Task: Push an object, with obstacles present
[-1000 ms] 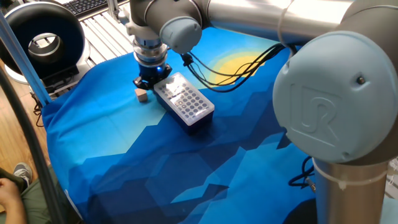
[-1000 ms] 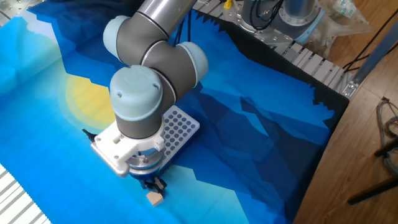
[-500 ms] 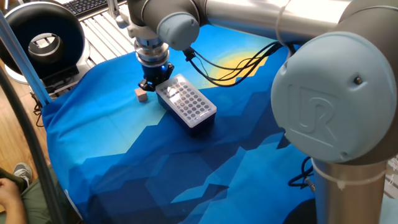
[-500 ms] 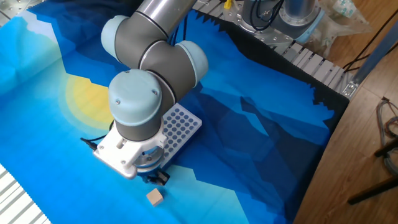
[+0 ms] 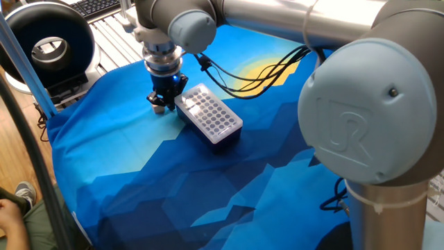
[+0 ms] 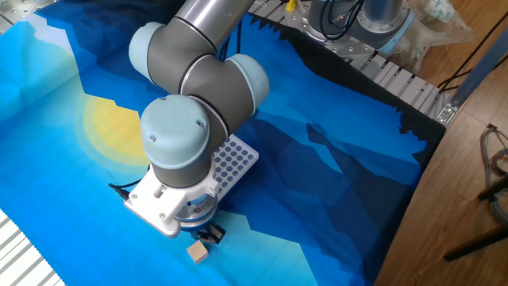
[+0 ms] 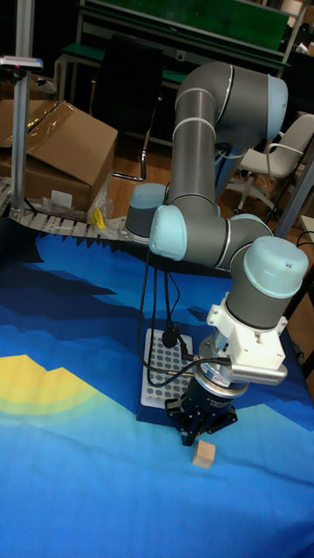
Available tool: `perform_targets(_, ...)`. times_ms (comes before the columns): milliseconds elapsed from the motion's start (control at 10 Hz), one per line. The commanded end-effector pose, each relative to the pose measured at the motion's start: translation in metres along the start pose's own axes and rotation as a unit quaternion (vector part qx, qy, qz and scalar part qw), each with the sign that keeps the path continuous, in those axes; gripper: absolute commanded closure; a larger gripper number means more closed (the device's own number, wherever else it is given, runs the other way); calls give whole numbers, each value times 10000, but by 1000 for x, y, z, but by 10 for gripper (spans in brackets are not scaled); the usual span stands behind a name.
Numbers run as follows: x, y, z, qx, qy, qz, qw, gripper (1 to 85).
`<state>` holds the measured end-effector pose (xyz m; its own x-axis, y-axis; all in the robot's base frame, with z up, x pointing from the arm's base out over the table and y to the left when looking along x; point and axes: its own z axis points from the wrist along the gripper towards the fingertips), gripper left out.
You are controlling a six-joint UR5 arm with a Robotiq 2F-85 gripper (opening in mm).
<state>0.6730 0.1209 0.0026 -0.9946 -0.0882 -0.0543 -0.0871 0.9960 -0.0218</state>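
Observation:
The object, a tiny tan cube [image 6: 198, 252], lies on the blue cloth near its edge. In the tall fixed view the cube [image 7: 204, 454] sits just in front of my gripper [image 7: 202, 427]. My gripper [image 6: 210, 233] points straight down, its dark fingers together with nothing between them, right beside the cube and low over the cloth. In one fixed view my gripper [image 5: 161, 102] stands in front of the cube and hides most of it. The obstacle, a white perforated block [image 5: 208, 114] with dark sides, lies close behind the gripper; the arm partly covers this block [image 6: 232, 163] [image 7: 160, 366].
A black ring-shaped device [image 5: 45, 43] stands on aluminium rails past the cloth's corner. Black cables [image 5: 263, 73] hang from the wrist over the cloth. A cardboard box [image 7: 61, 157] sits behind the table. The cloth's edge runs close to the cube.
My gripper shifted and turned a little, low beside the cube. The cube has stayed in place, but the block has shifted slightly.

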Motion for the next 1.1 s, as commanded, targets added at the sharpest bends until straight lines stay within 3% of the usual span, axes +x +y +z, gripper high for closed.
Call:
perform_targets(0, -9, 9, 1, -59, -95, 58, 9999, 847)
perform_targets(400, -14, 39, -2, -202, -181, 337, 9991, 847)
perform_targets(600, -12, 45, -1, -132, -215, 378, 9990, 847)
perform_targets(700, -10, 32, -2, 7, -183, 184, 9997, 847)
perform_targets(800, -5, 12, -7, 265, -105, -33, 9996, 847)
perform_targets(1000, 7, -2, -21, 391, 40, -90, 9992, 847)
